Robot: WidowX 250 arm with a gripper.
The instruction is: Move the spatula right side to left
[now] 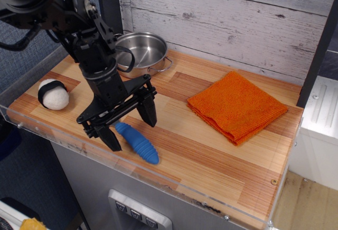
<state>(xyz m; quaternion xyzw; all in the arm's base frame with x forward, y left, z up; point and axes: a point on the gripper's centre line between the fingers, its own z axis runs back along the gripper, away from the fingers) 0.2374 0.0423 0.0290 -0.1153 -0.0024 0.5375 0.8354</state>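
Observation:
The spatula (pixel 138 143) lies on the wooden counter near the front edge, left of centre. Its ribbed blue handle points toward the lower right. Its silver bowl is hidden behind my arm. My gripper (pixel 130 127) is open and hangs just above the spatula's upper end, one finger (pixel 147 111) behind it and one finger (pixel 111 139) in front of it. Neither finger touches the spatula.
A steel pot (pixel 140 53) stands at the back left. A white ball with a black band (pixel 53 94) lies at the far left. A folded orange cloth (pixel 236 105) lies at the right. A clear plastic lip (pixel 158 180) runs along the counter's front edge.

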